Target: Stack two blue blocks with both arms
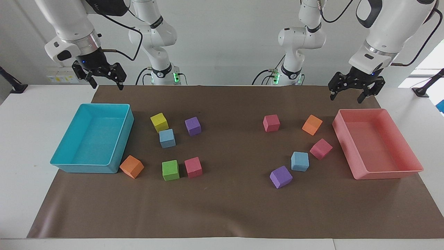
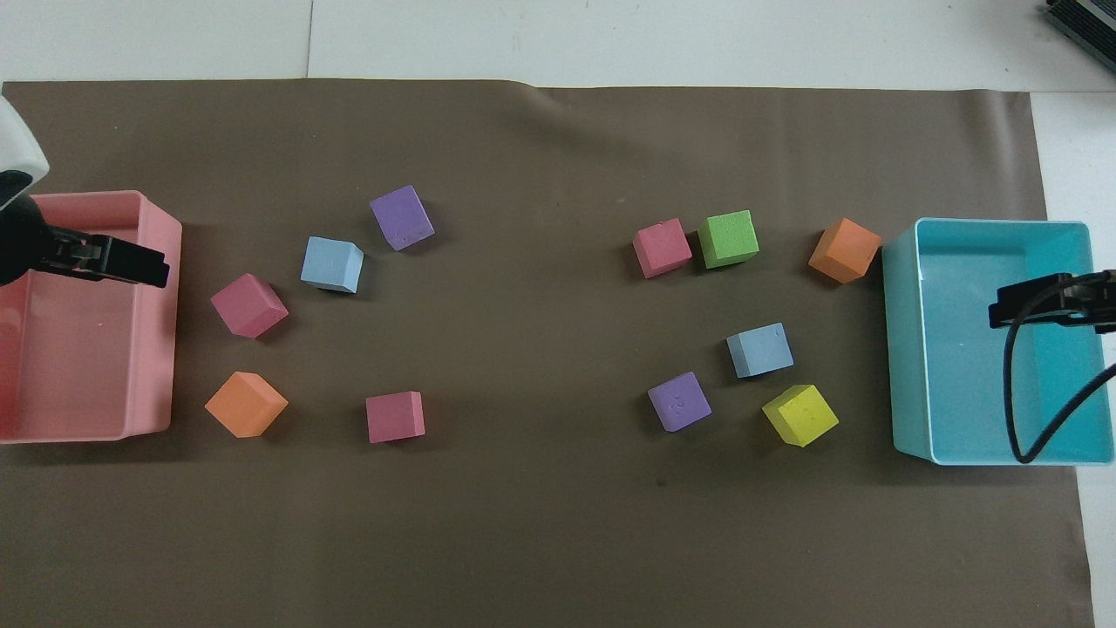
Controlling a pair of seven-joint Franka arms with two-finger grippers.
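Observation:
One blue block [image 1: 167, 138] [image 2: 760, 350] lies on the brown mat toward the right arm's end, just farther from the robots than a yellow cube [image 1: 159, 122]. The other blue block [image 1: 299, 161] [image 2: 332, 264] lies toward the left arm's end, between a purple cube [image 1: 281, 176] and a pink cube [image 1: 321, 148]. My left gripper [image 1: 348, 97] [image 2: 131, 262] hangs open and empty in the air over the pink tray [image 1: 412, 166]. My right gripper [image 1: 107, 84] [image 2: 1020, 307] hangs open and empty over the cyan tray [image 1: 69, 166]. Both are well apart from the blocks.
Other cubes lie scattered on the mat: purple [image 1: 193, 125], green [image 1: 170, 170], pink [image 1: 193, 167] and orange [image 1: 131, 166] toward the right arm's end; pink [image 1: 271, 123] and orange [image 1: 312, 124] toward the left arm's end. A cable [image 2: 1020, 410] hangs over the cyan tray.

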